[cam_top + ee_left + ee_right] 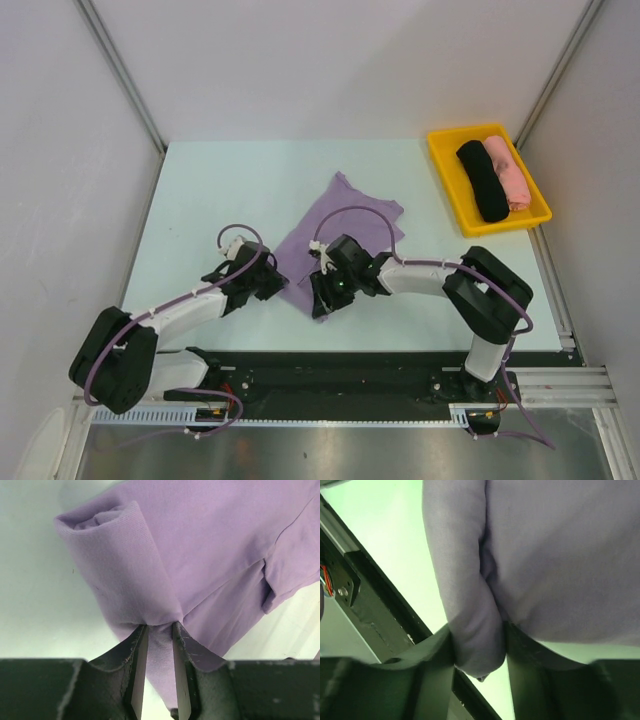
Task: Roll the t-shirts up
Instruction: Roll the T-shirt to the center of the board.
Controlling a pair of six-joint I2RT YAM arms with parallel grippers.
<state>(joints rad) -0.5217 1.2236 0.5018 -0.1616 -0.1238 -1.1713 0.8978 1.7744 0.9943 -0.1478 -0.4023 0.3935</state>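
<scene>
The left end effector (160, 628) is nearly closed, pinching a thin fold of the lavender t-shirt (340, 195). The right end effector (477, 632), wider, clamps the thicker rolled edge; the rest spreads ahead of both on the table (210, 190).

Top view: t-shirt (345, 225) near edge hidden under left gripper (270, 282) and right gripper (325, 292) (fingertips too); wrist views crop it, right one blurry.

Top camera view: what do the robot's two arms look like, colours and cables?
The left arm and right arm have bulky black joints and pale grey tubular links. A purple cable loops along each, fastened with white ties. The right wrist shows a small green light. The jaws are matte black with scuffed edges.
</scene>
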